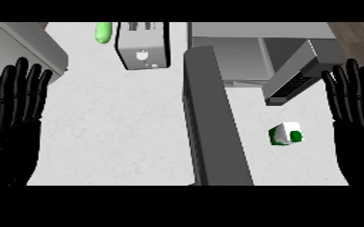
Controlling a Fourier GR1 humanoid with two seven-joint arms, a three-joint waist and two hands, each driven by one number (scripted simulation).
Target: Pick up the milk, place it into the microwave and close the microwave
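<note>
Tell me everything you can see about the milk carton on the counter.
The milk is a small white carton with green sides and a round green cap. It looks like cardboard and appears closed. It lies on its side on the white counter, right of the open microwave door and in front of the microwave. Nothing touches it except the counter. The right hand is open and apart from it, near the view's right edge.

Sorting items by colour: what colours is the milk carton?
The milk is white with green sides and a green cap, seen in the head view.
</note>
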